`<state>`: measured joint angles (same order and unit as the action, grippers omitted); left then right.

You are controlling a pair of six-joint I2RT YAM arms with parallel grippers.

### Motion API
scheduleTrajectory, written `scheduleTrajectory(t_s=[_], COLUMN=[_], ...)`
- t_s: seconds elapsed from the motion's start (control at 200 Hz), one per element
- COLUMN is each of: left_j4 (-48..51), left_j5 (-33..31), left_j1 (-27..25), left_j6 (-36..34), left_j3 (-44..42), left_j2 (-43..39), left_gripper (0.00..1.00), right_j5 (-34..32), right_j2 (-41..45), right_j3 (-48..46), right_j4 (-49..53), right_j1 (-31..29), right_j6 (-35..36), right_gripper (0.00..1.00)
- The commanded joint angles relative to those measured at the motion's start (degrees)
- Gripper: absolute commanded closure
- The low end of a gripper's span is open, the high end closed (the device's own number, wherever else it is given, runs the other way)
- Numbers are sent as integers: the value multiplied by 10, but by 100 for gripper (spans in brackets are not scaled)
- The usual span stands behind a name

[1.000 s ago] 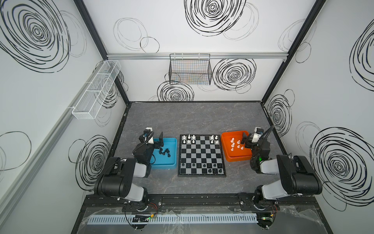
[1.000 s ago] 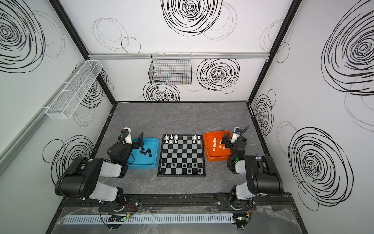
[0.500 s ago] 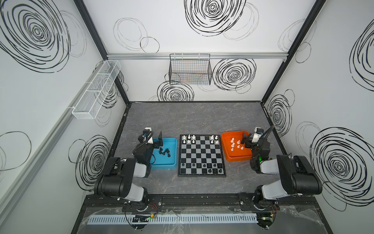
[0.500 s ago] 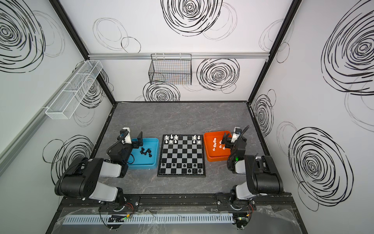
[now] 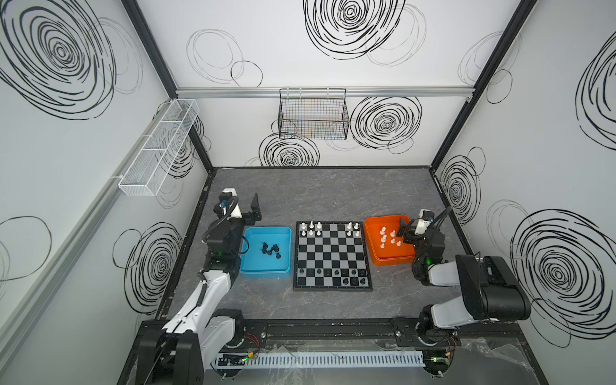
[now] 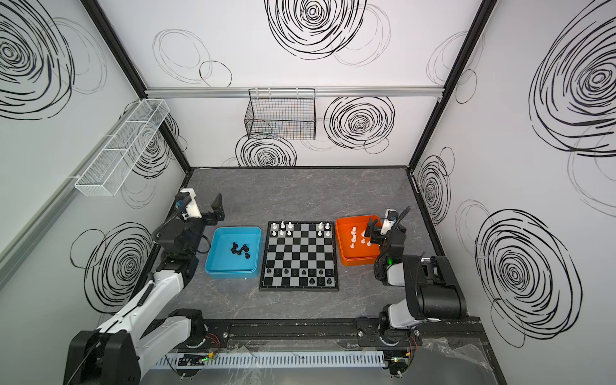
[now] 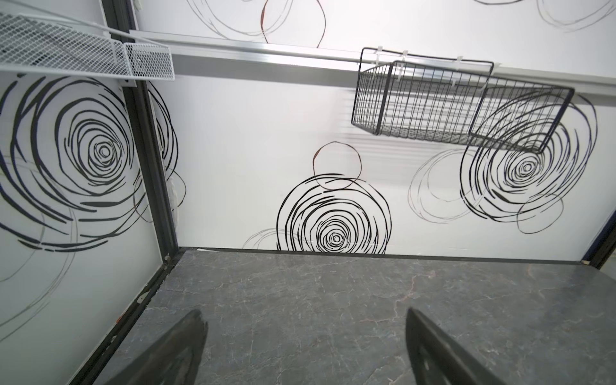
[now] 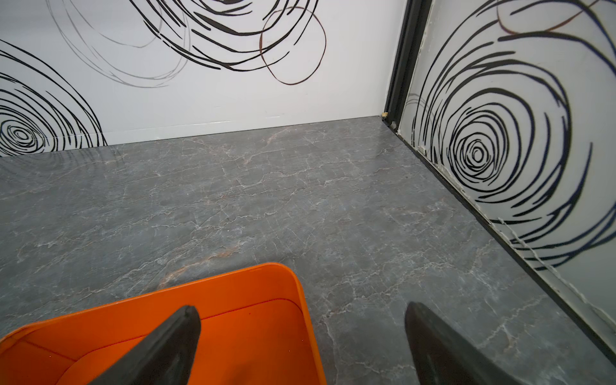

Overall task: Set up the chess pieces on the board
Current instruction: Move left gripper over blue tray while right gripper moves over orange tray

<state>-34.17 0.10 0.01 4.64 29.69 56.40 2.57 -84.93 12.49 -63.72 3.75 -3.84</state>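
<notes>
Half the set, roughly, is up. The chessboard [image 5: 331, 256] sits mid-counter btwn the two trays. White chessmen [image 5: 319, 225] fill part of its far two rows, approx nine. Black chessmen [image 5: 354, 281] fill part of the near two, about the same. Counts are unsure, pcs being tiny in both top views. Left to place: five or so black in the blue tray [image 5: 256, 265] and six or seven white in the orange tray [image 5: 393, 261]. Left fingers [image 7: 180, 350] are spread wide, empty, touching nothing, over bare counter [image 7: 316, 300] beyond the blue tray. Right fingers [image 8: 166, 346] are likewise wide apart and empty, straddling the orange tray's far corner wall, one over the tray, one outside.
</notes>
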Motion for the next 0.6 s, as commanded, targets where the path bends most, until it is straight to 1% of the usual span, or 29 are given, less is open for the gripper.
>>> scheduleTrajectory(t_s=[0.0, 0.105, 0.185, 0.215, 0.24, 0.265, 0.33, 0.36, 0.42, 0.495, 0.57, 0.595], left_j4=[213, 321, 367, 376, 382, 386, 390, 392, 399, 415, 429, 435], left_j5=[6, 37, 62, 75, 81, 85, 94, 94, 95, 106, 109, 105], left_j1=[12, 17, 16, 14, 12, 10, 7, 6, 6, 6, 5, 5], left_j6=[12, -29, -52, -58, -60, -60, -39, -23, 6, 21, 27, 28], left_j3=[81, 156, 201, 213, 222, 230, 248, 255, 268, 286, 300, 305], left_j2=[1, 20, 23, 21, 21, 20, 20, 22, 30, 45, 59, 65], left_gripper=[4, 4, 4, 4, 4, 4, 4, 4, 4, 4, 4, 4], right_j5=[7, 4, 17, 16, 10, -6, -33, -33, -14, 5, 58, 66], right_j2=[5, 6, 35, 57, 77, 95, 119, 126, 139, 163, 190, 199], right_j3=[6, 6, 9, 24, 43, 67, 124, 152, 204, 232, 229, 228], right_j4=[-16, -16, -7, 31, 87, 149, 260, 314, 404, 454, 448, 448], right_j1=[5, 3, 5, 4, 4, 4, 5, 5, 4, 3, 2, 0], right_j6=[1, 1, 20, 21, 19, -5, -42, -52, -55, -71, -69, -79], right_gripper=[0, 0, 0, 0, 0, 0, 0, 0, 0, 0, 0, 0])
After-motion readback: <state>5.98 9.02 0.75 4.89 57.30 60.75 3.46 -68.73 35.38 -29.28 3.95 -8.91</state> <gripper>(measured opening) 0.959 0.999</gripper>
